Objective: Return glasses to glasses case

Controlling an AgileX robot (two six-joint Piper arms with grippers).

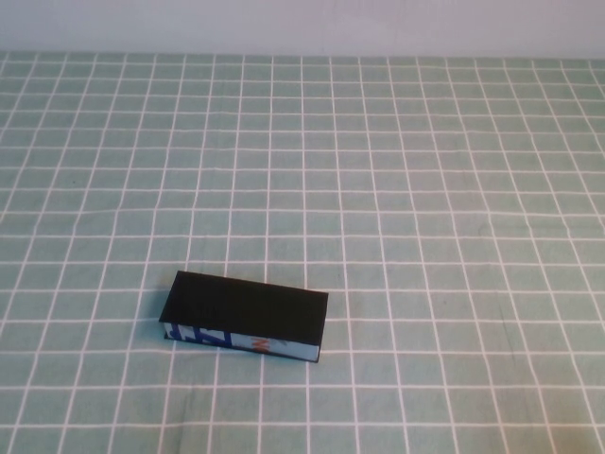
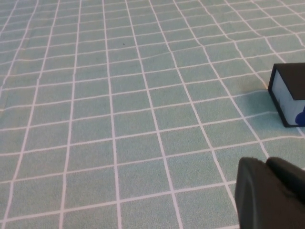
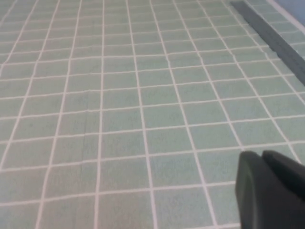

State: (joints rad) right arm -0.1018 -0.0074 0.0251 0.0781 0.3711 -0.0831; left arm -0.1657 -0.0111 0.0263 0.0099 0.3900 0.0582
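The glasses case (image 1: 248, 317) lies shut on the green checked cloth at the front, left of centre, black lid up and light-blue front side with blue and orange marks facing me. One end of the case shows in the left wrist view (image 2: 288, 93). The glasses are not in view. My left gripper (image 2: 266, 163) is shut and empty, a short way from that end of the case and above the cloth. My right gripper (image 3: 261, 155) is shut and empty over bare cloth. Neither arm shows in the high view.
The green cloth with a white grid (image 1: 397, 189) covers the whole table. A grey strip (image 3: 271, 33) runs along the cloth's edge in the right wrist view. A pale wall lies behind the far edge.
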